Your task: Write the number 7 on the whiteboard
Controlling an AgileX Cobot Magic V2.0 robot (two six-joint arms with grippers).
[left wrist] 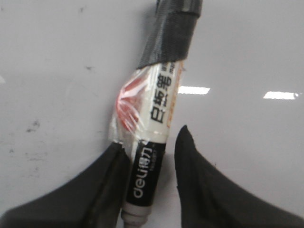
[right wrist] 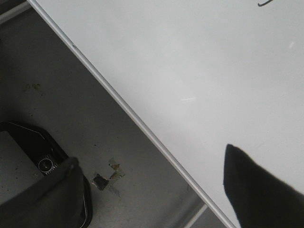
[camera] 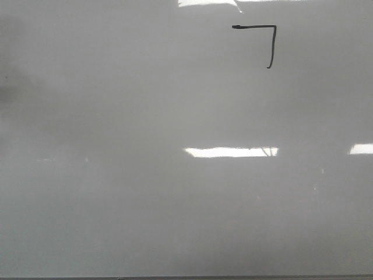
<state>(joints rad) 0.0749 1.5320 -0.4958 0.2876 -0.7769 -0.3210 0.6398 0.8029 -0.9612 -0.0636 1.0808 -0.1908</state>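
Note:
The whiteboard (camera: 145, 192) fills the front view. The number 7 (camera: 271, 45) is drawn in thin black marker at its upper right: a bar, a straight down-stroke and a small hooked foot. Neither gripper shows in the front view. In the left wrist view, a Deli whiteboard marker (left wrist: 154, 142), wrapped in clear and black tape, lies between the fingers of my left gripper (left wrist: 152, 137). It rests against one finger, with a narrow gap to the other. My right gripper (right wrist: 149, 154) is wide open and empty over the board's edge (right wrist: 142, 128). Only the 7's foot (right wrist: 265, 4) shows there.
Bright rectangular light reflections (camera: 230, 151) lie on the board. Small dark smudges (left wrist: 33, 126) mark the board near the left gripper. Beyond the board's metal edge lie a grey floor with a torn patch (right wrist: 107, 178) and a black tray-like object (right wrist: 28, 147).

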